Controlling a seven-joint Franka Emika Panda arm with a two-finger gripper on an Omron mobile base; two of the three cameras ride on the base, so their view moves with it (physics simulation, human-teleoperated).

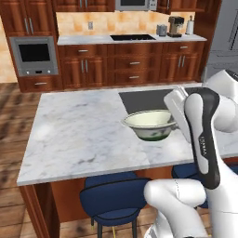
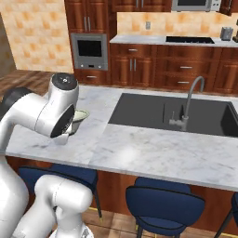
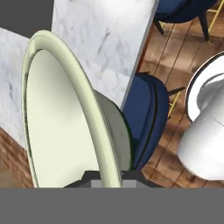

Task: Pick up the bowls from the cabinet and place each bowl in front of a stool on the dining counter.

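Observation:
A white bowl (image 1: pixel 149 124) with a green rim and a dark-green patterned base hangs well above the marble dining counter (image 1: pixel 79 130), beside its dark inset. My gripper (image 3: pixel 107 177) is shut on the bowl's rim (image 3: pixel 94 109); in the left base view my forearm hides the fingers. In the right base view the bowl (image 2: pixel 82 115) peeks out behind my arm. Its base does not touch the counter. A blue stool (image 1: pixel 111 197) stands below the counter edge near the bowl, and the hand view shows a stool (image 3: pixel 148 118) under it. Wooden cabinets (image 1: pixel 28 18) line the far wall.
The dark inset is a sink (image 2: pixel 172 114) with a curved faucet (image 2: pixel 188 102). More blue stools (image 2: pixel 165 200) (image 2: pixel 60 174) stand along the near edge. Oven (image 1: pixel 35 56), stove (image 1: pixel 132 37) and drawers (image 1: pixel 135 62) stand against the back wall.

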